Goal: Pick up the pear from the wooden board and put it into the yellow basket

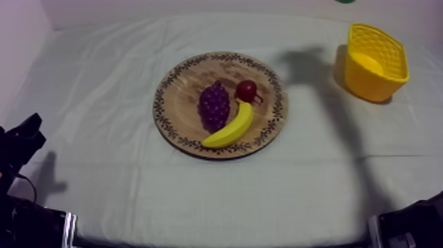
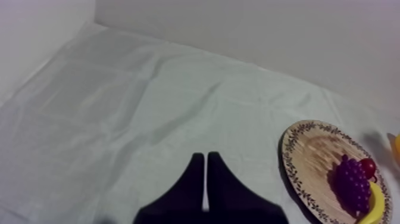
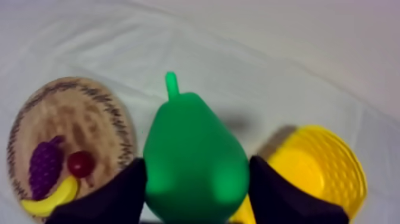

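Note:
My right gripper [image 3: 197, 164] is shut on the green pear [image 3: 193, 152] and holds it upright, stem up, in the air. Below it lies the cloth between the round wooden board [image 3: 77, 116] and the yellow basket [image 3: 324, 170]. In the top view the board [image 1: 191, 86] sits mid-table and the basket [image 1: 372, 86] stands at the far right; a green sliver [image 1: 344, 1] shows at the upper edge. My left gripper [image 2: 206, 158] is shut on nothing, its fingers together as a wedge, low at the left [image 1: 25, 135] and away from the board.
On the board lie a purple bunch of grapes [image 1: 214, 105], a small red fruit [image 1: 246, 90] and a banana [image 1: 232, 126]. A dark shadow [image 1: 303, 62] falls on the cloth just left of the basket. Part of my right arm [image 1: 412, 224] shows low at the right.

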You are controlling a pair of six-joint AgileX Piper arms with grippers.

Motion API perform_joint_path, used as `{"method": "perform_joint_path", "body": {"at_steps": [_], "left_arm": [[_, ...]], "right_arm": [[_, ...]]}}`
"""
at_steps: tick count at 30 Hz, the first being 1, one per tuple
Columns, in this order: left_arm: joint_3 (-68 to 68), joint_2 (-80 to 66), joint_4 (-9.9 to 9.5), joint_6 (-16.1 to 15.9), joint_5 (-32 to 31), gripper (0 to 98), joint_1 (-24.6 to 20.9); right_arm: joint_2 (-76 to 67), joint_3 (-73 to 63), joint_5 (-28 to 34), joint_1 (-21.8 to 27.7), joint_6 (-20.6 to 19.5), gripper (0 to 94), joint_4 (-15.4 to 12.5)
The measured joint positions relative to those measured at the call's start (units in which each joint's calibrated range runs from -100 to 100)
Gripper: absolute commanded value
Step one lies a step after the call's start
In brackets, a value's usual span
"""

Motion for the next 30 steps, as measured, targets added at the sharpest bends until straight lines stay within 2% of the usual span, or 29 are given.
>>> {"method": "perform_joint_path", "body": {"at_steps": [7, 12, 14, 18, 21, 25, 30], "left_arm": [[0.0, 0.0, 0.0, 0.0, 0.0, 0.1, 0.0], [0.0, 0.0, 0.0, 0.0, 0.0, 0.1, 0.0], [0.0, 0.0, 0.0, 0.0, 0.0, 0.1, 0.0], [0.0, 0.0, 0.0, 0.0, 0.0, 0.1, 0.0], [0.0, 0.0, 0.0, 0.0, 0.0, 0.1, 0.0], [0.0, 0.0, 0.0, 0.0, 0.0, 0.1, 0.0], [0.0, 0.0, 0.0, 0.0, 0.0, 0.1, 0.0]], "right_arm": [[2.3, 5.99, -4.9, 6.52, -0.75, 42.0, 0.74], [5.07, 9.34, -8.1, 9.4, -1.66, 42.7, 1.52], [6.17, 10.43, -9.47, 9.98, -2.15, 47.2, 1.59], [7.47, 11.95, -10.96, 10.41, -3.47, 62.3, 2.5], [7.76, 12.35, -11.11, 10.45, -4.82, 69.2, 3.16], [6.49, 13.09, -10.44, 10.57, -6.65, 71.7, 3.63], [1.91, 15.25, -10.05, 10.27, -8.1, 67.6, 4.1]]}}
